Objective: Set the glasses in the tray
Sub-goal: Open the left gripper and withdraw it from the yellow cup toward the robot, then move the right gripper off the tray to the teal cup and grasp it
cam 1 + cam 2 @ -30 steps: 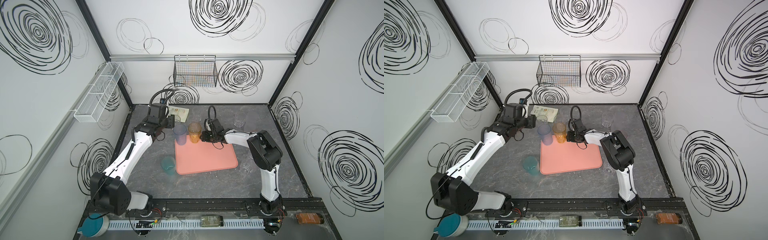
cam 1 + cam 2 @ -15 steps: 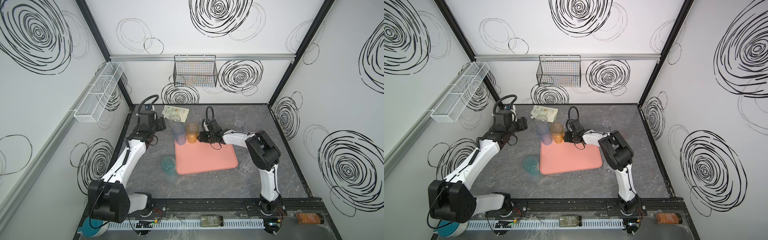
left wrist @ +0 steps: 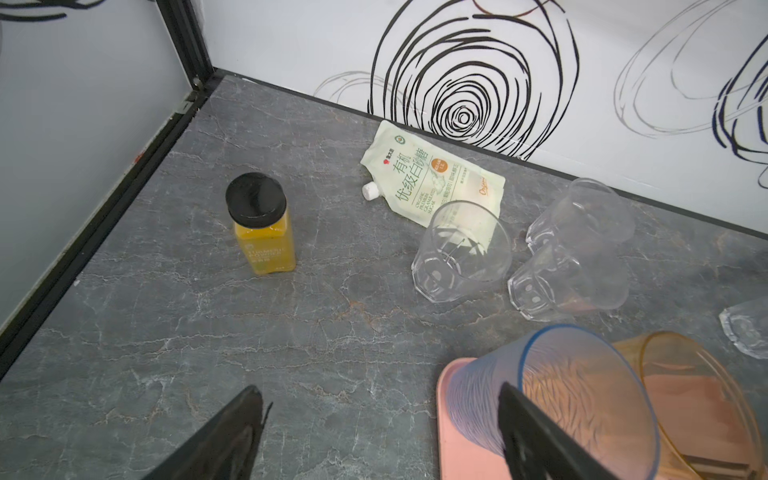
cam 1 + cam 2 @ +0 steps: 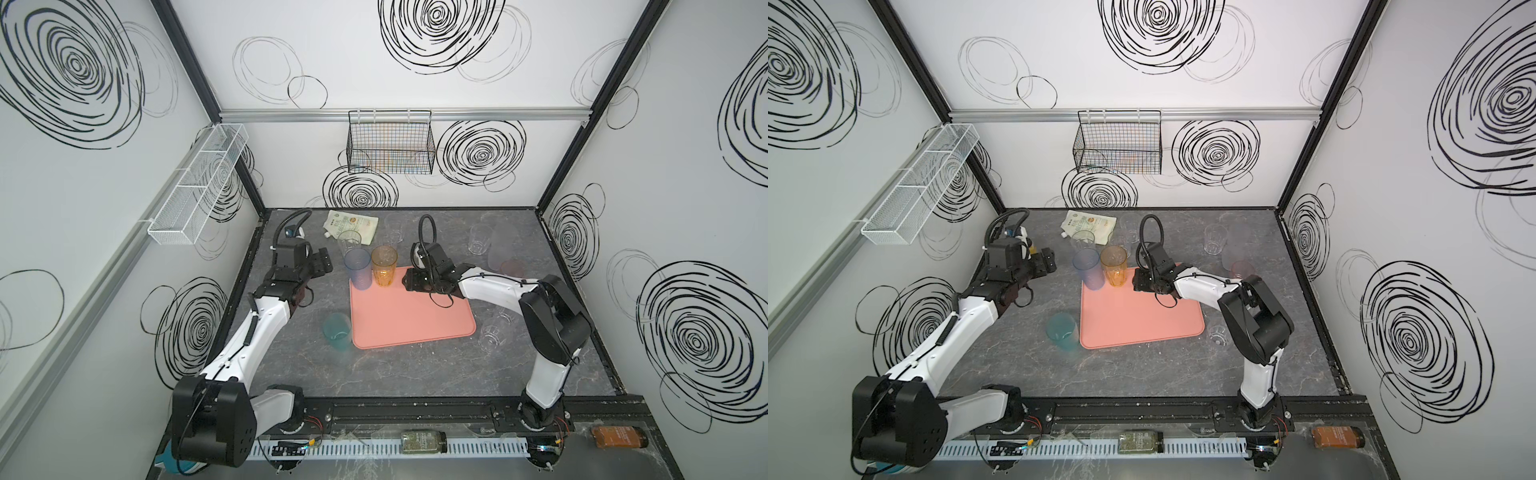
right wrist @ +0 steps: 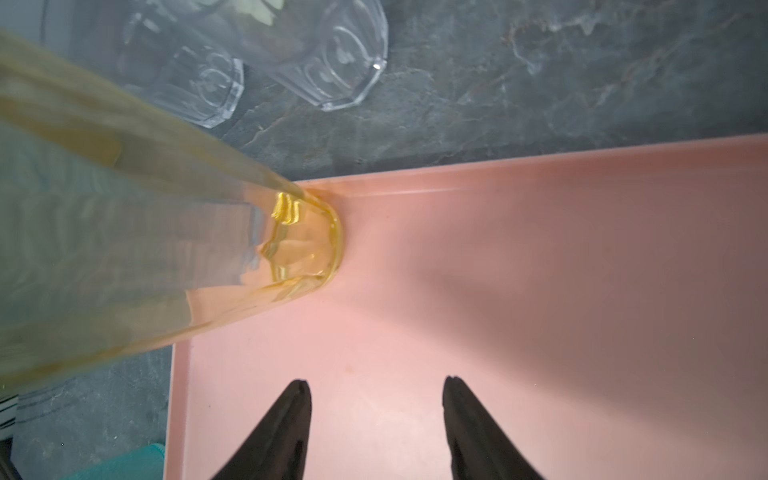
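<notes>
In a top view the left gripper point(image 4: 322, 266) has drawn back from the blue glass point(image 4: 358, 270), left standing beside the amber glass point(image 4: 384, 266) in a far corner of the tray point(image 4: 415, 328); the left wrist view shows its jaws wide apart, empty; the right wrist view shows the right gripper point(image 5: 376, 382) parted over bare tray, holding nothing; two glasses seem placed, the rest still wait outside.

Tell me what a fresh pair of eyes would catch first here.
The salmon-pink tray stands out in the middle, with a blue glass and an amber glass upright at its far left corner. Both grippers are open and empty: left gripper beside the blue glass, right gripper over the tray by the amber one.
</notes>
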